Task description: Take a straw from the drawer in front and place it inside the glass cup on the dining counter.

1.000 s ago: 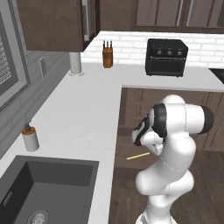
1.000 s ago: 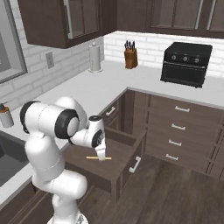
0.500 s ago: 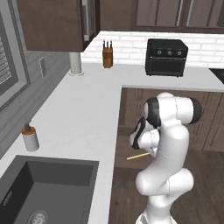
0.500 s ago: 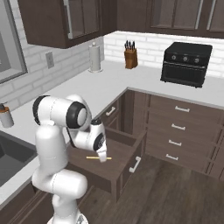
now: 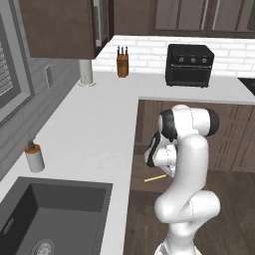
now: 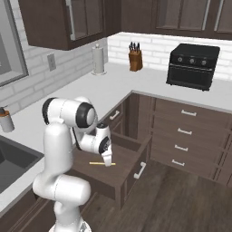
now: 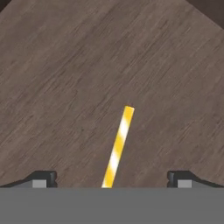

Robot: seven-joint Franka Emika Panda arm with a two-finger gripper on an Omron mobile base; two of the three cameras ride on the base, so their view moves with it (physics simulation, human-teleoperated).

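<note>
Now, entries per item:
Gripper [image 7: 112, 178]: jaws spread wide, nothing grasped; hangs low over drawer floor, pointed down at straw. Seen also from rt base cam [image 6: 107, 161].
Fingertips [image 7: 43, 178]: two dark tips at bottom of hand cam, one either side of straw, both clear of it.
Straw [image 7: 118, 146]: yellow w/ pale stripes, lies flat on drawer floor, roughly mid-floor, between the tips; near end runs off bottom of hand view. Also in rt base cam [image 6: 101, 163], just under gripper; contact w/ gripper cannot be told there.
Drawer [image 6: 134, 159]: pulled out of dark cabinet run below worktop, wood-grain floor, pale bar handle on front.
Arm [image 5: 187, 164]: white, folded over, wrist bent down into drawer.
Worktop [image 5: 94, 134]: white, L-shaped, runs along both walls.
Sink [image 5: 45, 219]: dark, set into worktop at near left end.
Shaker [image 5: 34, 156]: small canister nr left edge of worktop, beside sink.
Knife block [image 5: 122, 63]: back corner, against tile.
Paper towel roll [image 6: 98, 60]: upright, left of knife block at wall edge.
Toaster oven [image 5: 189, 65]: black, back edge of worktop, right of knife block, well apart.
</note>
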